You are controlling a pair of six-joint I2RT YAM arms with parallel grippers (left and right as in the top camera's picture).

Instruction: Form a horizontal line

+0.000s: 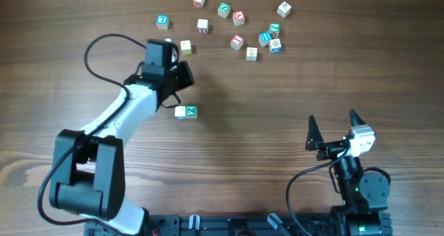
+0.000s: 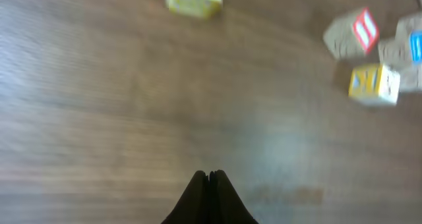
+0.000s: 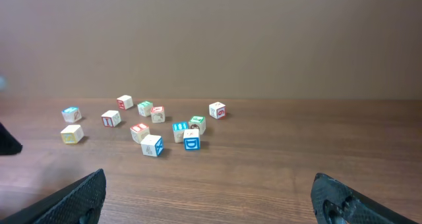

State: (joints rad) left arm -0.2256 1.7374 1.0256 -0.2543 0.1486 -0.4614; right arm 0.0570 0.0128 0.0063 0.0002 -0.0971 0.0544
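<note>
The horizontal line (image 1: 185, 112) is a short row of two touching cubes, one white-faced and one green-faced, left of the table's middle. My left gripper (image 1: 183, 74) hovers just above and behind this row; the left wrist view shows its fingers (image 2: 209, 176) shut and empty over bare wood. That blurred view also shows a yellow cube (image 2: 193, 0) ahead and a red-faced cube (image 2: 353, 31) to the right. My right gripper (image 1: 331, 130) is open and empty at the near right, its fingers wide apart (image 3: 208, 197).
Several loose letter cubes lie scattered across the far part of the table, among them a blue one (image 1: 162, 21), a yellow one (image 1: 186, 47), a red one (image 1: 237, 41) and a white one (image 1: 284, 10). They also show in the right wrist view (image 3: 152, 145).
</note>
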